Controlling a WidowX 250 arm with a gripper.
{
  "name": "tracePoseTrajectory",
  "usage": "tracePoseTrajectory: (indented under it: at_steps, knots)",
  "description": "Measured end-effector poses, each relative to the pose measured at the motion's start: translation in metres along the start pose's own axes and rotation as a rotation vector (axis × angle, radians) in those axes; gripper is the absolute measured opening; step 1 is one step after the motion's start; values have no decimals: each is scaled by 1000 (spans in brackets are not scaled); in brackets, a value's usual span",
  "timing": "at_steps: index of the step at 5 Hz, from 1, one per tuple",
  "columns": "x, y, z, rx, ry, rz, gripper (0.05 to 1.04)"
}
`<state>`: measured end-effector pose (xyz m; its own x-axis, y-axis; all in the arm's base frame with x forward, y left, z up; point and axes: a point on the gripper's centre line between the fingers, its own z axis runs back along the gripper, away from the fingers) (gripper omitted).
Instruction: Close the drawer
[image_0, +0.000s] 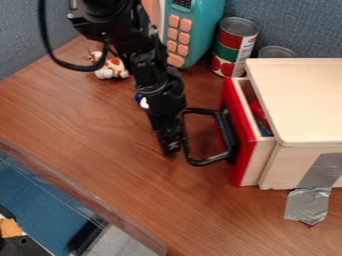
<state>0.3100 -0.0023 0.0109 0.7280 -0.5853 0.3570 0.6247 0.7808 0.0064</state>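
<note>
We judge this the lining-up step: claw (172, 146), open or closed we can't tell, beside the mid-frame handle (228, 134); next, push the drawer (248, 150) rightward.

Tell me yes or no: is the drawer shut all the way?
No, the drawer's red front stands out from the wooden box, and a red thing shows in the open gap.

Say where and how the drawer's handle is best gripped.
Probably by the handle's outer bar, coming from above: the handle is an open loop jutting out from the red front, which leaves a gap behind that bar.
</note>
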Motion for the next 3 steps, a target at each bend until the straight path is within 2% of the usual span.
tracePoseTrajectory:
  at_steps: [2, 3]
  knots:
    - [25, 7, 3, -24, -55, 31, 999]
    - [28, 2, -1, -97, -76, 30, 999]
